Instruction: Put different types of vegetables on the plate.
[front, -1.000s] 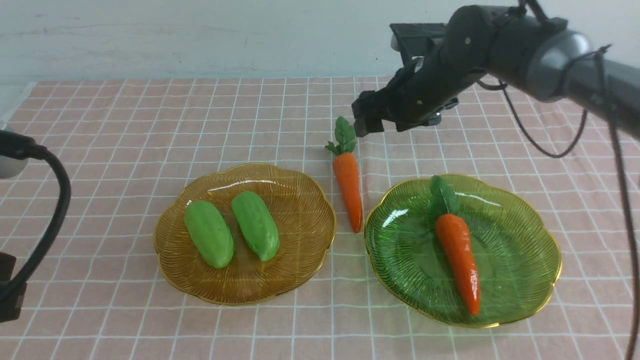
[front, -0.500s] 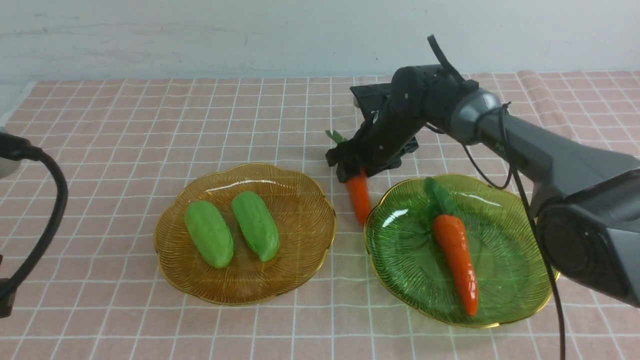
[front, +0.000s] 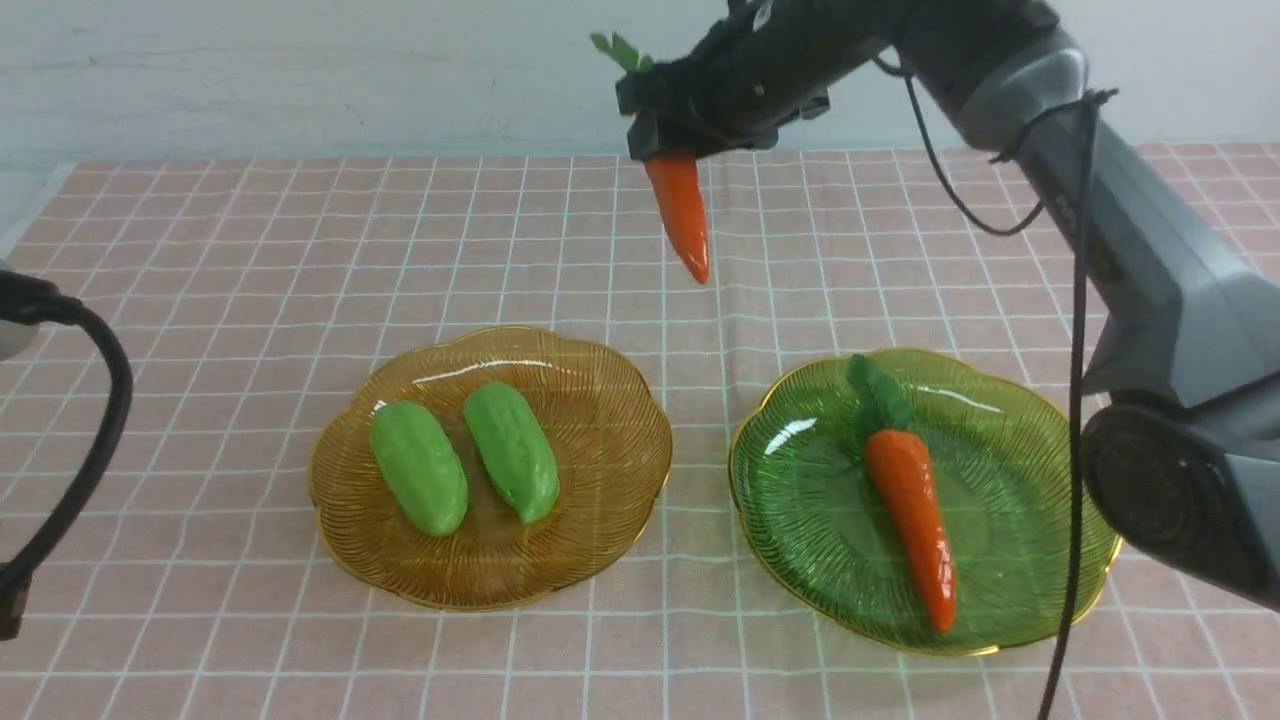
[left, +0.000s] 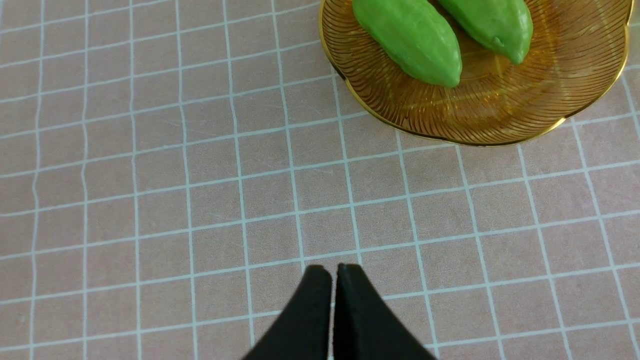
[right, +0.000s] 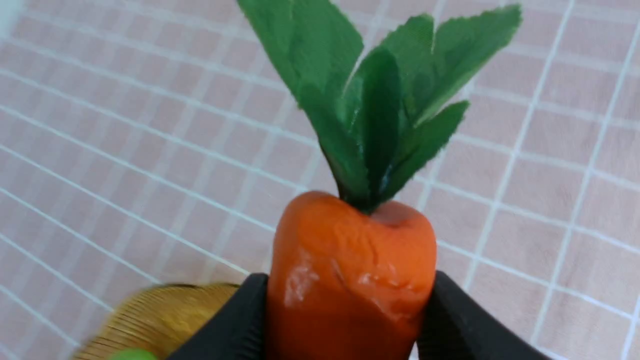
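Observation:
My right gripper is shut on the thick end of an orange carrot and holds it high above the cloth, tip down, behind the two plates. The wrist view shows the carrot pinched between the black fingers, its leaves up. A second carrot lies in the green plate. Two light-green gourds lie side by side in the amber plate. My left gripper is shut and empty over bare cloth, near the amber plate.
A pink checked cloth covers the table. The left arm's cable hangs at the left edge. A pale wall stands behind the table.
My right gripper came down onto the carrot lying between the plates, closed on its thick end, and has lifted it up and back. The other carrot and the gourds have not moved.

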